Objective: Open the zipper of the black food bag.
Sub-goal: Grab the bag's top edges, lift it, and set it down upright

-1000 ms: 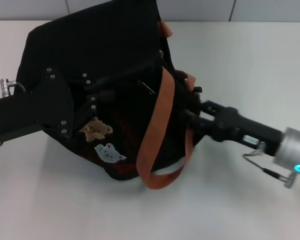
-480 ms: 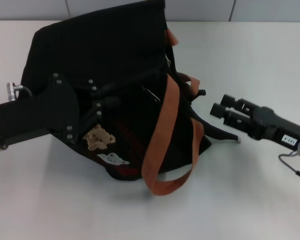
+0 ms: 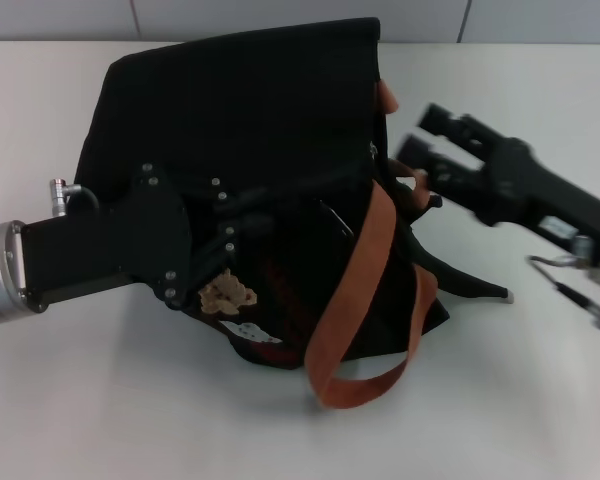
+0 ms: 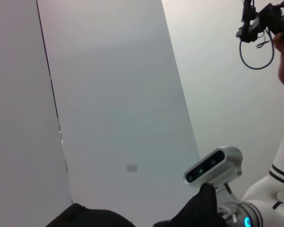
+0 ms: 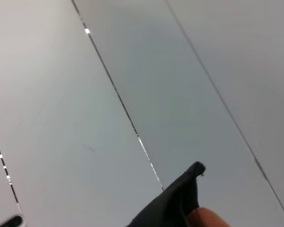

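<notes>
The black food bag (image 3: 250, 120) lies tilted on the white table, its orange-brown straps (image 3: 365, 250) hanging over the right side and the bear patch (image 3: 227, 293) facing front. My left gripper (image 3: 228, 225) comes in from the left and is shut on the bag's front fabric. My right gripper (image 3: 423, 133) hovers open beside the bag's upper right corner, holding nothing. A black tail (image 3: 470, 283) of the bag reaches right across the table and ends in a small silver tip (image 3: 507, 296). I cannot make out the zipper line in the black fabric. The right wrist view shows a bag corner (image 5: 180, 198).
The white table (image 3: 130, 420) stretches in front of the bag, and a grey panelled wall (image 3: 280, 15) stands behind it. A loose wire loop (image 3: 565, 285) hangs under my right arm. In the left wrist view, the right arm's wrist camera (image 4: 213, 169) shows beyond the bag fabric (image 4: 85, 217).
My right gripper drew back from the bag's right side and rose toward its upper right corner. The left gripper and the bag shifted right. A black tail now trails out.
</notes>
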Controlling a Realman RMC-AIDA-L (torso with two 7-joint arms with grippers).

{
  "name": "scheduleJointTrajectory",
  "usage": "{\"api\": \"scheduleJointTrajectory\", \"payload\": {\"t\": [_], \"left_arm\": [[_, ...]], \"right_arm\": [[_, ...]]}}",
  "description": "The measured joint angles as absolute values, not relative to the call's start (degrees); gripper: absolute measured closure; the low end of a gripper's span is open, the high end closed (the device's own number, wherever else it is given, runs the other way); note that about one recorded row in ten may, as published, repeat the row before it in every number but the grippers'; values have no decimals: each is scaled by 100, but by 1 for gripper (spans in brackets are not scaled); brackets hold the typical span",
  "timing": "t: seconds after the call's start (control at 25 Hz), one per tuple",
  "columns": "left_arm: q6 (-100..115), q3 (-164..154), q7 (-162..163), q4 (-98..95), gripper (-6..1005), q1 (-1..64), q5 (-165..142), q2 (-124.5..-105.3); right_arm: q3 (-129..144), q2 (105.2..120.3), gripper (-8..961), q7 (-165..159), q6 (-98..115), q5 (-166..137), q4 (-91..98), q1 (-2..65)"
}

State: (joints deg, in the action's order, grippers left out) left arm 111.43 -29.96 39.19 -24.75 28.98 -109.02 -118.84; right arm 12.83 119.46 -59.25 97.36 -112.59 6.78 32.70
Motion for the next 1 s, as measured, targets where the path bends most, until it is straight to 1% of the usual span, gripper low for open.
{"api": "scheduleJointTrajectory", "payload": {"t": [0.08,0.28,0.64,1.0], "left_arm": [[11135,-3002,3919,-2462,906,2919,-10907,-11897],[11133,-3000,3919,-2461,906,2924,-10894,-11900],[11093,-2968,3919,-2461,906,2920,-10876,-11893],[11005,-2962,3916,-2461,905,2981,-10863,-11900]], "right_arm": [[1338,11966,189,-5171,8922,-11285,39,3605],[1342,11969,189,-4695,8557,-11325,-285,3686],[845,11935,190,-4704,8915,-11232,92,3064],[879,11935,190,-4874,9349,-11262,99,3052]]}}
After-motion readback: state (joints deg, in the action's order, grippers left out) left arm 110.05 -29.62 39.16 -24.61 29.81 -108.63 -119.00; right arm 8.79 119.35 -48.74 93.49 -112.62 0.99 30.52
